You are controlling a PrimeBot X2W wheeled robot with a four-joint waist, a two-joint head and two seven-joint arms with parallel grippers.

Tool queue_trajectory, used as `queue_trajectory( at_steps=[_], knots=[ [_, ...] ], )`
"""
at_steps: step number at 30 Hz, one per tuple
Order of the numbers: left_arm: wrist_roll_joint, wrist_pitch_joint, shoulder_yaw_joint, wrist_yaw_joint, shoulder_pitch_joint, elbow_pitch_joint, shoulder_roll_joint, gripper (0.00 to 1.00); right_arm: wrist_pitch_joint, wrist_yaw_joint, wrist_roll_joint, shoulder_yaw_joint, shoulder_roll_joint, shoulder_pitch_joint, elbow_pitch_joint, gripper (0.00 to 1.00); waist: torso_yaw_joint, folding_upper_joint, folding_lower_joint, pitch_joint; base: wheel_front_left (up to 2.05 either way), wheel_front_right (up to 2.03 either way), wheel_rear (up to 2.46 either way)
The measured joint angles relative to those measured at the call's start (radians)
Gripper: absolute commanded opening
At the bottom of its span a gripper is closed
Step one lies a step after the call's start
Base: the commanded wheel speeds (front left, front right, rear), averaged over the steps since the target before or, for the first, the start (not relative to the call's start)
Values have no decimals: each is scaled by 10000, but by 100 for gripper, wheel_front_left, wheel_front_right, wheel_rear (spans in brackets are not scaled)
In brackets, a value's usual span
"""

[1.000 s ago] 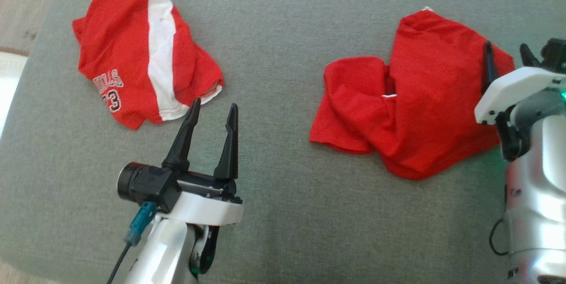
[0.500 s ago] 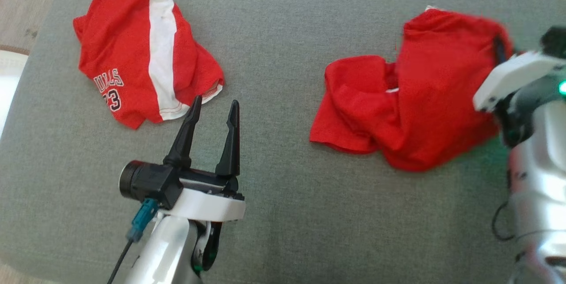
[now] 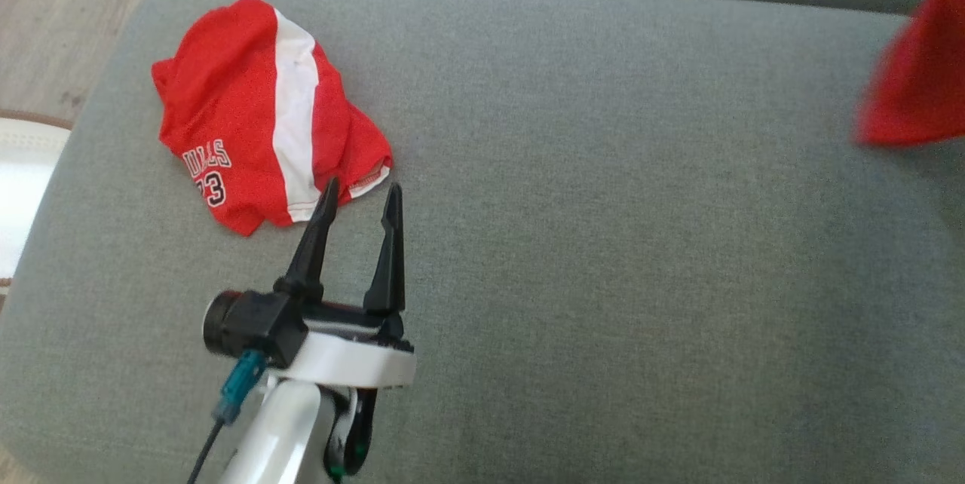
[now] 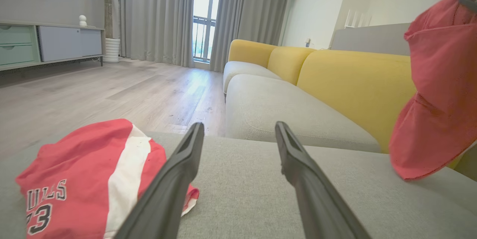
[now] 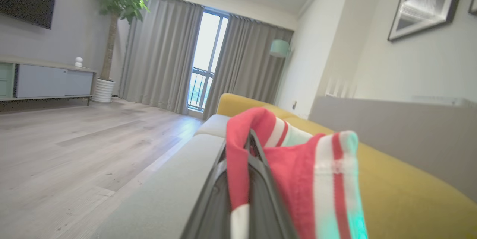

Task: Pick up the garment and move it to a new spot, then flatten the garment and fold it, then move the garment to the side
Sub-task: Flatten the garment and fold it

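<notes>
Fabric fills my right gripper [image 5: 249, 138]: its two dark fingers are pressed together on a fold of the red garment [image 5: 294, 164], whose red-and-white striped trim hangs just beside them. My left gripper [image 3: 362, 186] hovers over the grey cushion [image 3: 603, 258] with its fingers spread apart and nothing between them. Just past its tips lies a crumpled red jersey [image 3: 249, 107] with a white stripe and a printed number, resting on the cushion near its left end. Farther right, well apart from the jersey, the held garment hangs above the cushion, blurred at the head view's upper right edge. Beyond stand a yellow sofa back [image 4: 354, 82], wood floor [image 4: 93, 90] and grey curtains [image 4: 156, 15].
</notes>
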Motion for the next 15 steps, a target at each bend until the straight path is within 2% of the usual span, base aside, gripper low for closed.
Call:
queue_trajectory(
  at_steps=[6,9,10,11,15],
  knots=[
    [0,0,29,-6,491,10,6,100,-123,0,-253,2890,79,136,-213,0,89,0,-1,-349,0,0,0],
    [0,0,-54,-19,487,38,8,100,54,0,-115,4470,309,628,173,0,204,0,-1,-373,0,0,0],
    [0,0,-105,-63,488,105,6,100,136,0,29,4995,458,925,462,95,252,0,0,-376,0,0,0],
    [0,0,-146,-98,488,190,6,100,207,0,280,5520,633,1258,802,100,299,0,0,-379,0,0,0],
    [4,0,-194,-102,489,437,8,100,343,0,1810,7682,1373,2697,1843,100,456,0,0,-425,0,0,0]
  ],
)
